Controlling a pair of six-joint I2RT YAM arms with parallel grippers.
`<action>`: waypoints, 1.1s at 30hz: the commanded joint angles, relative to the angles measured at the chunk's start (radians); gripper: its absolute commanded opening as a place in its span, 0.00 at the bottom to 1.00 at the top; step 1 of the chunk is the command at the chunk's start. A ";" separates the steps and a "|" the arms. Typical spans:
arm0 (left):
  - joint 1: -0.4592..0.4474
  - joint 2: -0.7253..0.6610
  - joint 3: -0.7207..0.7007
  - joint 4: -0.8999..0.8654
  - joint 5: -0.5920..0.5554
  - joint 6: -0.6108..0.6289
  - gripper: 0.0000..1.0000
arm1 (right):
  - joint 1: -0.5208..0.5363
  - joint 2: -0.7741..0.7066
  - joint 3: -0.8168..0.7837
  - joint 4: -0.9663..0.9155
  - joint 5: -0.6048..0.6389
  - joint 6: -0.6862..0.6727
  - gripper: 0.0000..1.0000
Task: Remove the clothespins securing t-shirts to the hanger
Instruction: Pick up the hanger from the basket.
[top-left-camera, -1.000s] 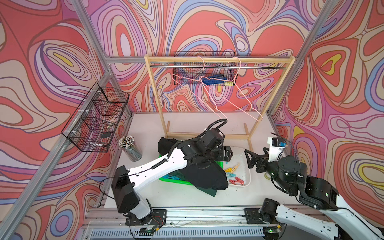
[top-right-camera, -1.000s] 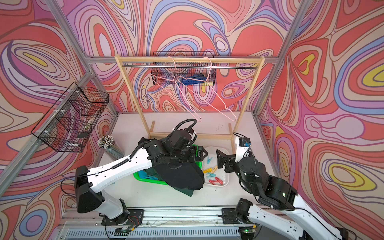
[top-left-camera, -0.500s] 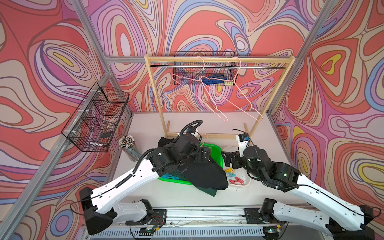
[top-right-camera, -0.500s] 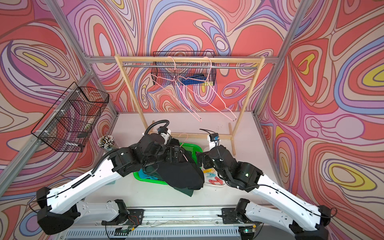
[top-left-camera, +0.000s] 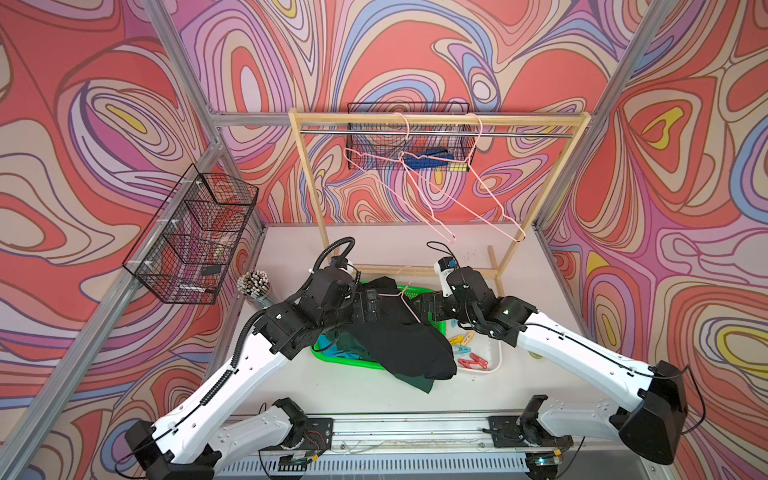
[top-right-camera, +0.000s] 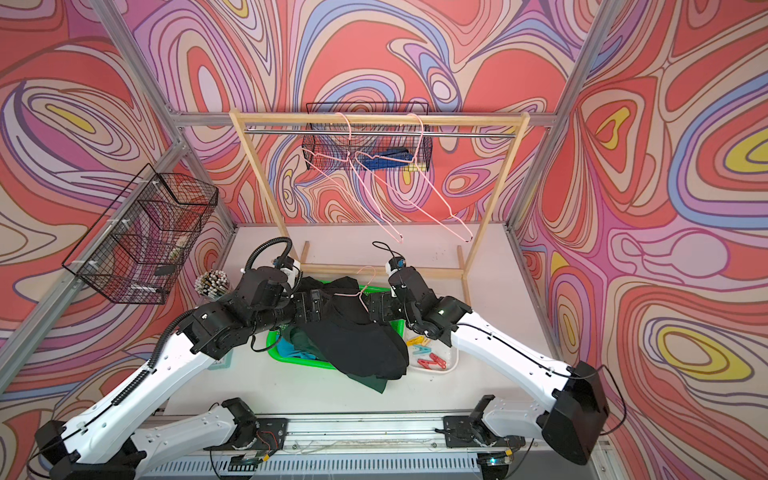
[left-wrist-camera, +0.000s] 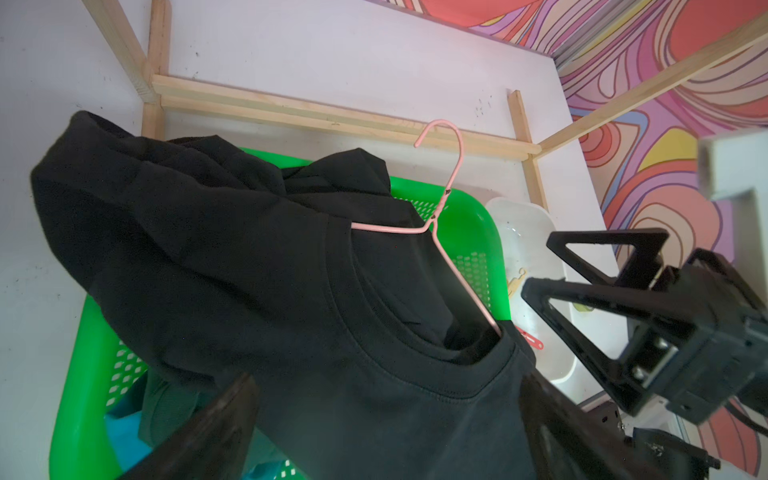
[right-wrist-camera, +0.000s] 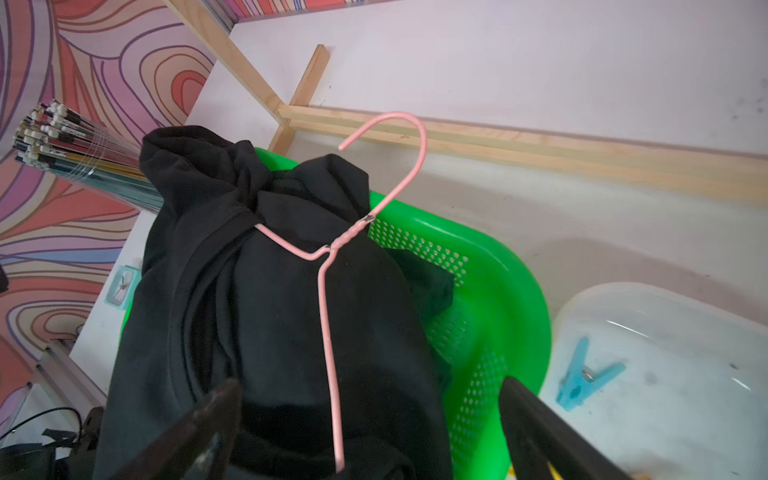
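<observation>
table (top-left-camera: 374, 399) bears green basket (top-left-camera: 345, 362), tray (top-left-camera: 495, 365), rack (top-left-camera: 519, 119).

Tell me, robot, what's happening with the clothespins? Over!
Left gripper open, right gripper open. Black t-shirt on pink hanger, no clips seen on it. Clothespins lie in white tray. Cloth hides hanger's ends.

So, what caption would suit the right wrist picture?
Black cloth t-shirt on a pink wire hanger, heaped over a green plastic basket, framed by the open right tool.
</observation>
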 joint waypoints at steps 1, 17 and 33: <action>0.027 -0.013 -0.009 -0.070 0.034 0.048 1.00 | -0.027 0.041 0.020 0.114 -0.118 0.013 0.94; 0.034 -0.082 -0.085 -0.008 0.140 0.016 0.99 | -0.105 0.213 -0.007 0.412 -0.284 0.127 0.67; 0.033 -0.104 -0.087 -0.004 0.157 0.012 0.99 | -0.109 0.223 -0.026 0.481 -0.238 0.189 0.52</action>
